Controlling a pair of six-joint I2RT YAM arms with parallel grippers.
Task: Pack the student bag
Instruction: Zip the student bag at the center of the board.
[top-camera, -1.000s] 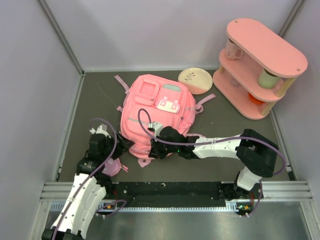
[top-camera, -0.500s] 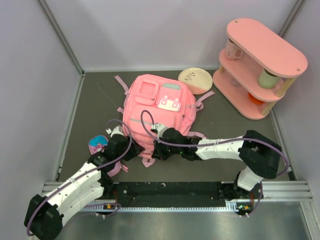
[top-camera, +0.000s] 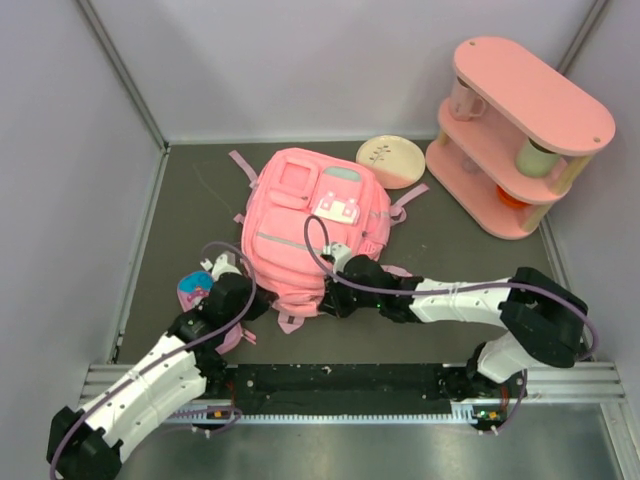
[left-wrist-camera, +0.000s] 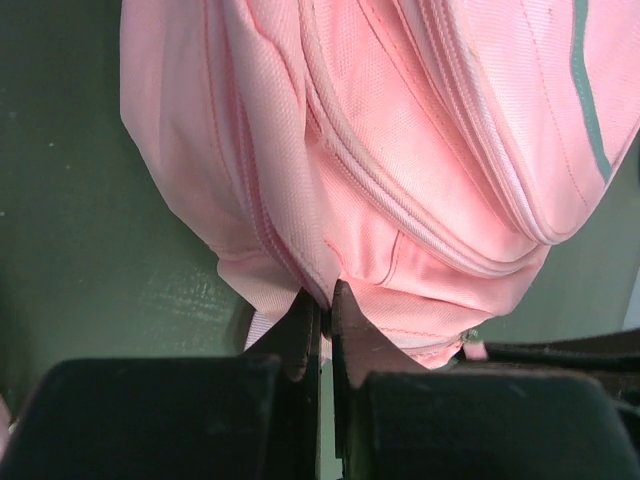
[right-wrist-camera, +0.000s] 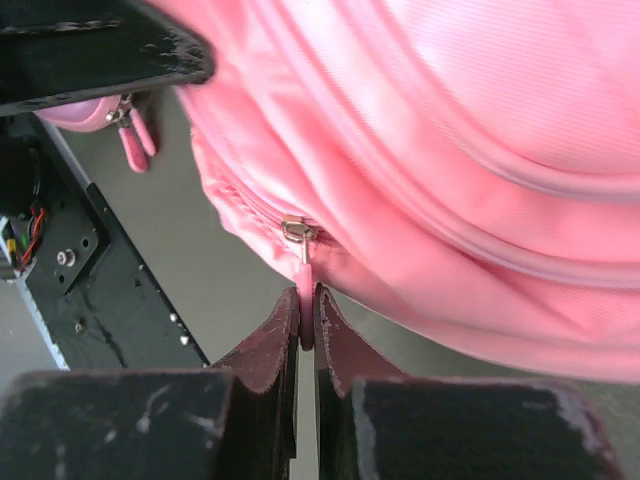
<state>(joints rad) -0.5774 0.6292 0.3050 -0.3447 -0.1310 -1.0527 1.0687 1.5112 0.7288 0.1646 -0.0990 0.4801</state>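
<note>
The student bag lies flat, front pockets up, in the middle of your dark table. The pink shelf stands well apart at the far right, and a cream plate sits just beside the bag's far corner. Your right arm stretches low across the table from the right, forearm nearly level, reaching the bag's near edge. Your left arm leans forward and inward from its base to meet the bag's near-left corner. The left gripper has its fingers pressed together on a fold of pink fabric at the bag's seam. The right gripper pinches the pink zipper pull just below its metal slider.
</note>
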